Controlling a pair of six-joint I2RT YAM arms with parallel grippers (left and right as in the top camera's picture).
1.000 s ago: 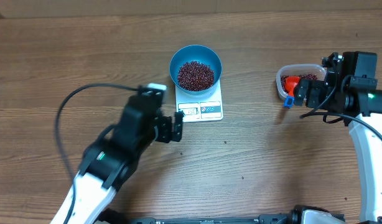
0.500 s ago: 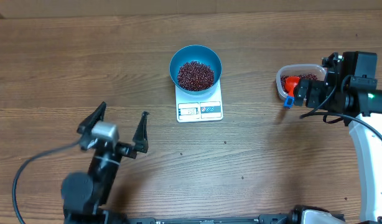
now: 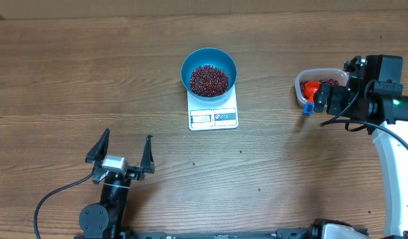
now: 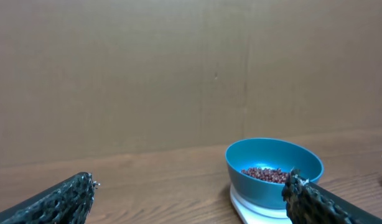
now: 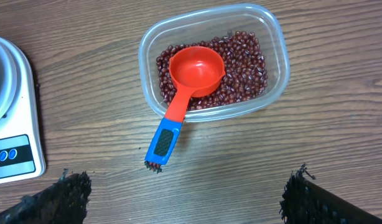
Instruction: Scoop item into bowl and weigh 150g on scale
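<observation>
The blue bowl (image 3: 208, 72) stands on the white scale (image 3: 213, 114), with a heap of dark red-brown beans (image 3: 208, 80) inside it. In the left wrist view the bowl (image 4: 274, 168) and its beans (image 4: 264, 174) sit ahead and to the right, on the scale (image 4: 252, 208). My left gripper (image 3: 124, 147) (image 4: 191, 186) is open and empty, high at the near left, well short of the scale. My right gripper (image 3: 328, 101) (image 5: 185, 186) hangs open and empty above the table, just nearer than a clear container (image 5: 213, 65).
The clear container (image 3: 317, 85) at the right holds more beans (image 5: 244, 68) and a red scoop (image 5: 194, 71). The scoop's blue handle sticks out over the container's near rim. A brown cardboard wall (image 4: 178, 74) closes the far side. The scale's corner (image 5: 10, 124) shows left of the right gripper.
My left arm has drawn back from beside the scale to the near left edge of the table, jaws still open. The right arm has not moved.
</observation>
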